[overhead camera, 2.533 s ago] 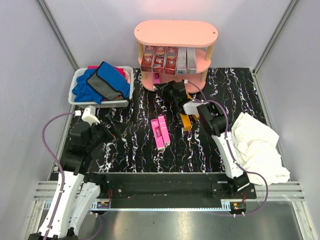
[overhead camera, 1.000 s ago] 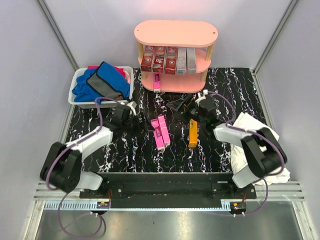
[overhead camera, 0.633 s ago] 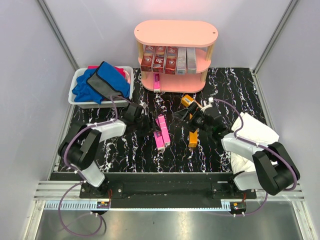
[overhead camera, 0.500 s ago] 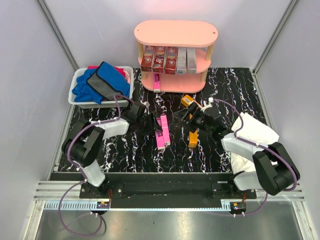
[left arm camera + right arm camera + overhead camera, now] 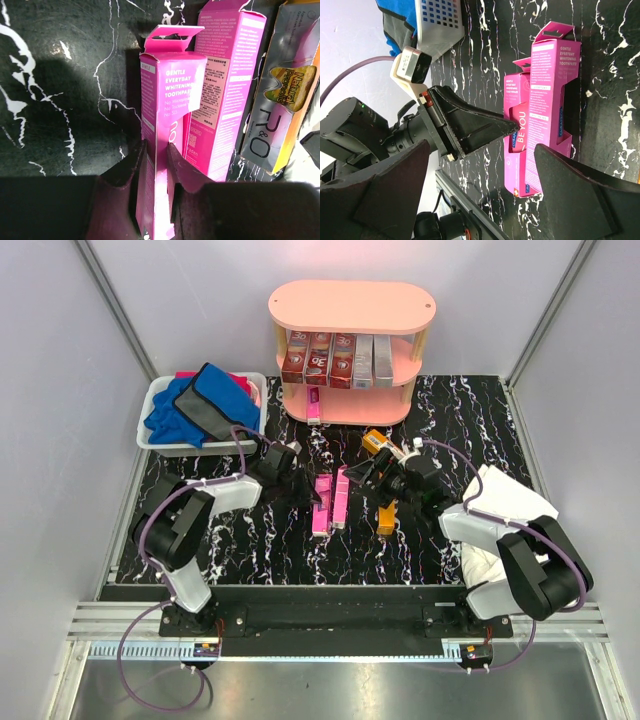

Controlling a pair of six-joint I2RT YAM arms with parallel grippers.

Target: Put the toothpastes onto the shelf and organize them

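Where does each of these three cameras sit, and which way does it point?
Top external: fixed above and behind, looking down at table and shelf; both arms show.
Left wrist: on the left arm, looking along the left gripper, shut on a pink toothpaste box.
Right wrist: on the right arm, looking past the open right gripper at the left one.
Shared: both wrists see that box.

We lose the lower end of the pink box (image 5: 170, 110) behind the left gripper (image 5: 156, 150); orange box (image 5: 280, 100) runs off the right edge.
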